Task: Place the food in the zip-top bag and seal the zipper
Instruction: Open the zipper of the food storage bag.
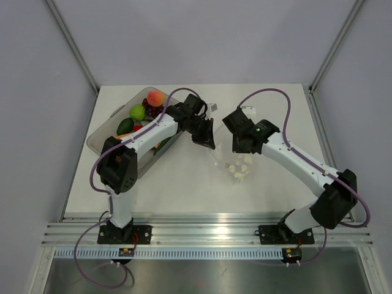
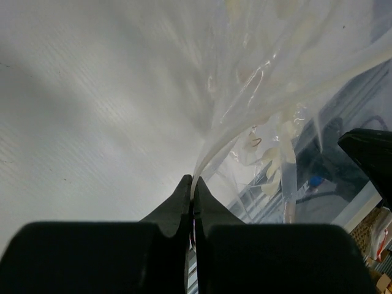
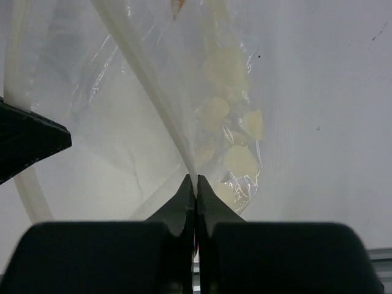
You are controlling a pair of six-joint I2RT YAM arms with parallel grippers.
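Nearest the arm bases, the zip-top bag [image 1: 236, 166] is seen sagging over the bare tabletop [image 1: 184, 190] between the two arms, with its upper edge held up and pale round pieces [image 3: 226, 67] showing through the clear film. Food can be made out inside it.

Just beyond, the bag's rim is pinched from both sides. The left gripper [image 2: 193, 187] is closed right down on a thin lip of plastic, and the right gripper [image 3: 195, 184] is likewise clamped tight on the edge, where the zipper [image 3: 144, 73] runs away from its tips as a pale strip. A second strip is visible further left in the right wrist view, so the mouth is judged to be unsealed and pulled apart.

Further back on the left, the clear tray [image 1: 98, 139] is seen with the food in it: the lime [image 1: 137, 112], the grapes [image 1: 150, 110] and the peach [image 1: 155, 98] among it.

The task is judged to be part-way through: the bag is gripped and the pale pieces are already inside, but the zipper is not yet pressed shut.
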